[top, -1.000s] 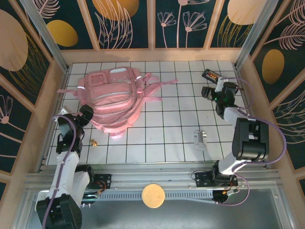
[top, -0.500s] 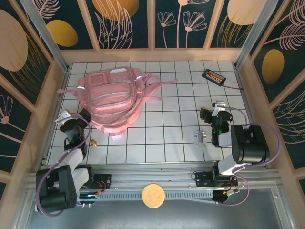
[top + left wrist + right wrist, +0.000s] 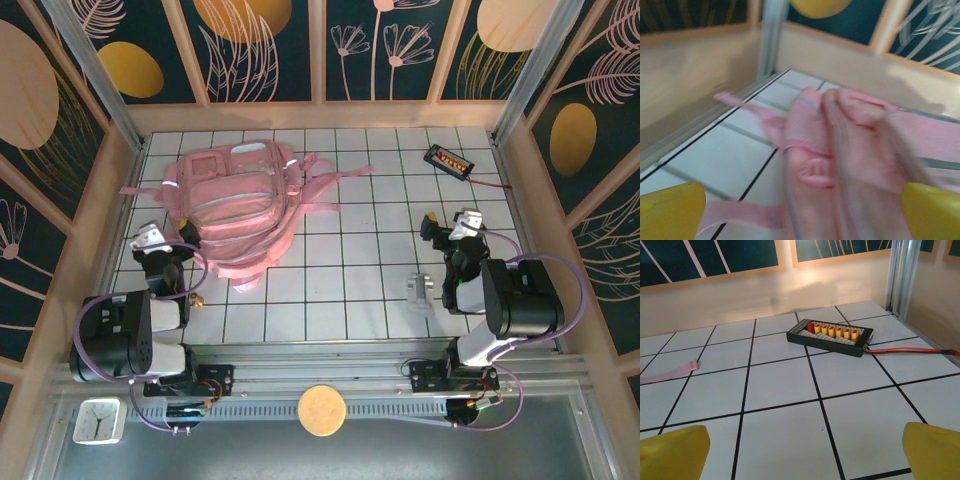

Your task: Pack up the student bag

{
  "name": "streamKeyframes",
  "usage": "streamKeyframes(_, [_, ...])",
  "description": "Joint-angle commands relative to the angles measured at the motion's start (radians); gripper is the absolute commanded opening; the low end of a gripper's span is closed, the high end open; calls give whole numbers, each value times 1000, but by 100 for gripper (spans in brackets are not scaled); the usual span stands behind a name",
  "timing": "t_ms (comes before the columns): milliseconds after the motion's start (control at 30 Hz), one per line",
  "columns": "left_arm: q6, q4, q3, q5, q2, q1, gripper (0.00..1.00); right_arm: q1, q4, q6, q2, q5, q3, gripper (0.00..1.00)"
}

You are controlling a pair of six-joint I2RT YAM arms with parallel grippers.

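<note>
1. Top view
   - The student bag lies flat at the upper left of the table, pocket face up.
   - Its long axis runs from the frame's top down towards lower centre, slightly slanted. Which end is the top is hard to tell.
   - Straps fan out to the right, and one trails left.
   - The left tool sits just beside the bag's lower left edge. The right tool is well apart, at right.
2. Left wrist view (blurred)
   - The left tool is spread wide with nothing in it.
   - Pink fabric bulges ahead, creased and slack.
   - Judged soft, light and floppy, so it would likely sag if lifted by one point. A strap or a fabric fold looks like the best hold.
3. Right wrist view
   - The right tool is wide and empty, facing a black connector board.
   - A pink strap end lies at left.
</note>
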Motion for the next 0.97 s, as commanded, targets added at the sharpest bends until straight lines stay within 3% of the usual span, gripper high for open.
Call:
streamKeyframes(0, [142,290,-22,40,124,-72,99,5,56,3,10,26,-2,99])
streamKeyframes(33, [137,296,-15,10,147,-76,99,5,57,3,10,26,-2,99])
streamKeyframes(100, [98,68,60,-72,94,-76,99,4,56,5,9,25,-1,99])
streamKeyframes(233, [108,88,73,-89,118,-87,99,2,51,7,10,20,1,99])
streamKeyframes(500, [127,110,59,-29,117,-86,99,0,53,8,9,15,-1,99])
streamKeyframes(633, [181,34,100,120,118,-86,99,1,53,8,9,15,0,99])
streamKeyframes(933, [168,27,105,82,119,-85,99,-3,59,8,6,11,-5,99])
